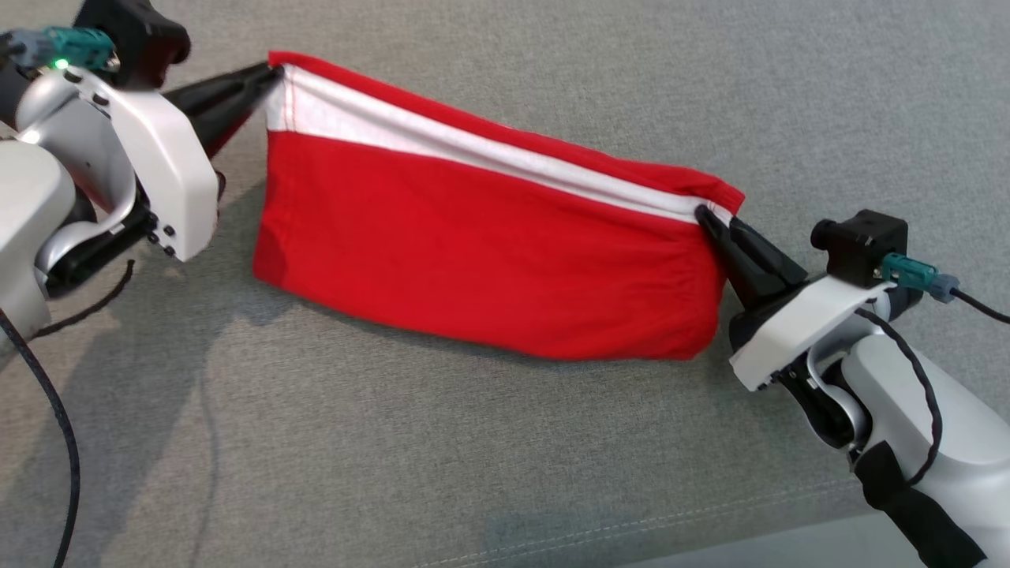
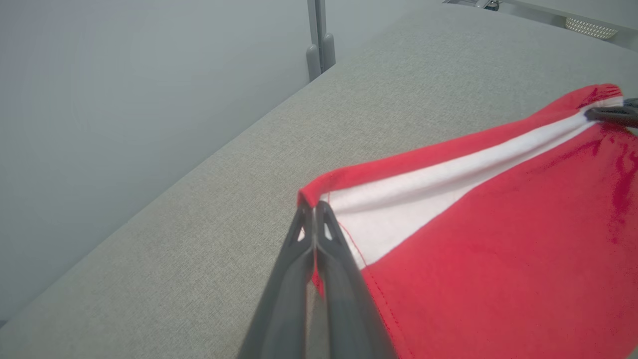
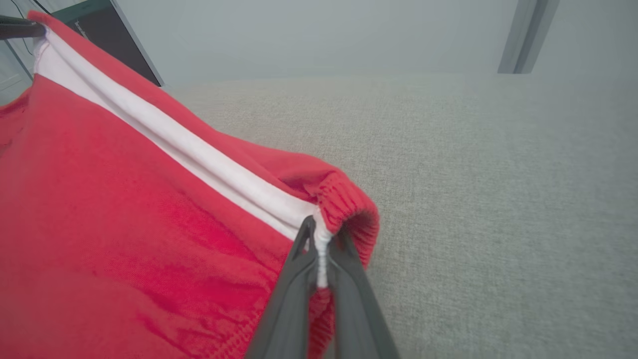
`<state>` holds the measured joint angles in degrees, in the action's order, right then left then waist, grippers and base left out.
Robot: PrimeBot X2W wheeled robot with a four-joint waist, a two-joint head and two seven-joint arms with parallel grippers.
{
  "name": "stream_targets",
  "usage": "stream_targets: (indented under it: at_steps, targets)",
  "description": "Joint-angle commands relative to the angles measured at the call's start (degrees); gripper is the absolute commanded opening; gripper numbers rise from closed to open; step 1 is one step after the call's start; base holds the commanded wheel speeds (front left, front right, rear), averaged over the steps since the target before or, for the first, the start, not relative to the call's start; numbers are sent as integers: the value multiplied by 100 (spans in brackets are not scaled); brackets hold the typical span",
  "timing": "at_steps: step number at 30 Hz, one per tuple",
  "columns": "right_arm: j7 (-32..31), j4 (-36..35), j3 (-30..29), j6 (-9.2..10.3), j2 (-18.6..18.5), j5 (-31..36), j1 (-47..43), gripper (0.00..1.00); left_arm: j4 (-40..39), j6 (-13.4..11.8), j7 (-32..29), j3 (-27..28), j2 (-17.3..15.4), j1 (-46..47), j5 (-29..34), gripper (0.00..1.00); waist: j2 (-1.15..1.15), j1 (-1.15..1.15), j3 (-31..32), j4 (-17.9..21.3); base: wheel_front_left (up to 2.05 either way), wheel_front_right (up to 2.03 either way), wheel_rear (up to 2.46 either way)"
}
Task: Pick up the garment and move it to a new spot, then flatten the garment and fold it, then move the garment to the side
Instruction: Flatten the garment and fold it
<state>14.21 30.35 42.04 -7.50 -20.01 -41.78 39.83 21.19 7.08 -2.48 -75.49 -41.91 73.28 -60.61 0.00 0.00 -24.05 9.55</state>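
Note:
The garment [image 1: 481, 244] is red with a white band along its upper edge, stretched taut between my two grippers above the grey fabric surface. My left gripper [image 1: 272, 75] is shut on its far left top corner; the left wrist view has the closed gripper [image 2: 314, 207] pinching that corner of the garment [image 2: 498, 259]. My right gripper [image 1: 702, 214] is shut on the right top corner, where the right wrist view has the gripper [image 3: 319, 227] clamping the white band beside a gathered red hem of the garment [image 3: 124, 224]. The cloth's lower edge hangs down to the surface.
The grey fabric surface [image 1: 489, 457] spreads all around, with a stitched seam near its front edge. A pale wall and a grey post [image 2: 319, 40] stand beyond its far side. A dark cable [image 1: 47, 402] hangs by my left arm.

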Motion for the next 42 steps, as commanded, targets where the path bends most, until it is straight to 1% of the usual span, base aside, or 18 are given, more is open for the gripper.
stream_targets:
  at_steps: [1,9,17,18,19,20,21,22,27,33,38,42]
  targets:
    - [77,-139,-98,1,30,99,20,0,66,41,47,233,-146,339,30,0,0,0,-134,119,0,0,0]
    - [78,-243,-606,1,354,445,-31,0,625,41,65,217,-39,442,35,0,0,0,-325,276,0,0,0]
    - [78,-117,-661,1,575,486,-41,0,980,41,60,215,67,257,29,0,0,0,-423,318,0,0,0]
    - [78,-81,-649,1,588,471,-30,26,983,41,77,215,81,231,26,0,0,0,-430,314,0,0,0]
    - [78,-62,-652,1,596,462,-17,47,983,41,95,215,94,210,25,13,0,0,-439,310,0,0,0]
    - [78,-43,-653,1,599,452,-6,100,971,41,107,215,108,188,31,37,0,0,-446,302,0,0,0]
    - [78,-16,-647,1,604,429,-1,100,943,41,100,215,119,164,54,71,0,0,-449,294,0,0,0]
    - [78,-14,-642,1,601,419,11,100,920,41,88,215,126,145,58,100,0,0,-447,282,0,0,0]
    - [78,3,-618,1,559,369,4,100,870,41,184,215,145,48,41,100,0,0,-370,233,0,0,0]
    - [78,10,-566,1,399,192,-253,100,888,41,801,214,246,-241,44,100,0,0,-66,138,0,0,0]
    - [79,56,-507,1,210,39,-554,100,954,41,1344,214,377,-587,-110,100,0,0,255,1,0,0,0]
    - [79,94,-492,1,135,-40,-706,100,1006,41,1557,214,459,-782,-218,100,0,0,450,-100,0,0,0]
